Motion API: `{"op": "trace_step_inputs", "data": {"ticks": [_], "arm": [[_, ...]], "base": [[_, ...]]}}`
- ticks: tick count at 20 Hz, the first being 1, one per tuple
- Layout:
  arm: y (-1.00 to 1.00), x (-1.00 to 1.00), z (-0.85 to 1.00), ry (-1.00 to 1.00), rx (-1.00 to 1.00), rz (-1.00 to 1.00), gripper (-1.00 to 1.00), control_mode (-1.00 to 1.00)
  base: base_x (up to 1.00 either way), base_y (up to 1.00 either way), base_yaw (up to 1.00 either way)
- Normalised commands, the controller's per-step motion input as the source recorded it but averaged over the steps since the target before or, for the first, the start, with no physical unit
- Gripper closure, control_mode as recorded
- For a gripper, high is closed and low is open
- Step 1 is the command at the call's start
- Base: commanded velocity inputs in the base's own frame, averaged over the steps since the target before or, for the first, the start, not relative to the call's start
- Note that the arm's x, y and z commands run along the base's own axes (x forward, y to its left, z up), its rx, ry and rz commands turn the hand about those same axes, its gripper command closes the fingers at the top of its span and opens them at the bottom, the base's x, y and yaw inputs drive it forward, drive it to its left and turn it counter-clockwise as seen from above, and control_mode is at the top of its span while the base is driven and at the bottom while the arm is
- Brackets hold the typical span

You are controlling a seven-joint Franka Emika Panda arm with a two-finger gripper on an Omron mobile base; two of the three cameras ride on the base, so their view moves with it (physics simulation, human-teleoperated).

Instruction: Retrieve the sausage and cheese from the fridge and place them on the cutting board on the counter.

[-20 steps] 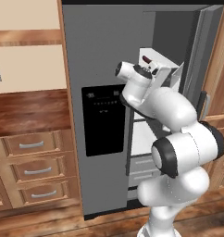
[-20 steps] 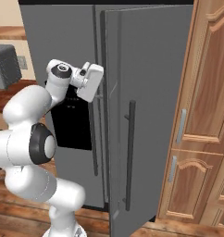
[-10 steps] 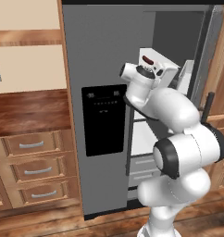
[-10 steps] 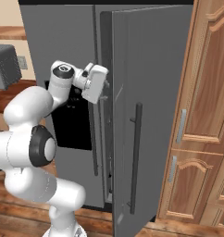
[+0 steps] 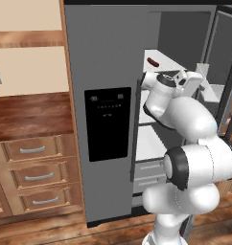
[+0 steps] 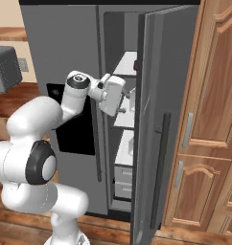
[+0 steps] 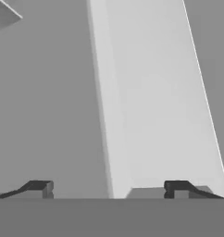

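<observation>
Fridge (image 5: 108, 57) right door swung open. Gripper (image 7: 109, 189) in front of fridge opening by inner side of right door, jaws wide, holding nothing. Sausage (image 5: 153, 62) on upper fridge shelf.

Both base views look forward from behind the arm, sharing the tall grey side-by-side fridge (image 5: 110, 72) (image 6: 65, 52); the hand view faces its grey and white inside surfaces closely.

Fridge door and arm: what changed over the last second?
The fridge's right door swung wider open, exposing the white shelves and the sausage. The gripper, jaws open and empty, moved right with the door, pushing it from its inner side. The left door with the dispenser panel stayed shut.
</observation>
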Motion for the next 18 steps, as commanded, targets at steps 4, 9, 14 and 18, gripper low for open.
{"op": "trace_step_inputs", "data": {"ticks": [4, 9, 14, 18], "arm": [[-1.00, -0.11, -0.11, 0.00, 0.00, -0.09, -1.00, -1.00], [-1.00, 0.01, -0.09, 0.00, 0.01, -0.04, -1.00, -1.00], [-0.68, 0.11, -0.03, 0.00, 0.10, 0.00, -1.00, -1.00], [0.30, -0.50, 0.06, -0.24, 0.17, 0.06, -1.00, -1.00]], "base": [[0.00, 0.00, 0.00], [0.00, 0.00, 0.00], [0.00, 0.00, 0.00], [0.00, 0.00, 0.00]]}}
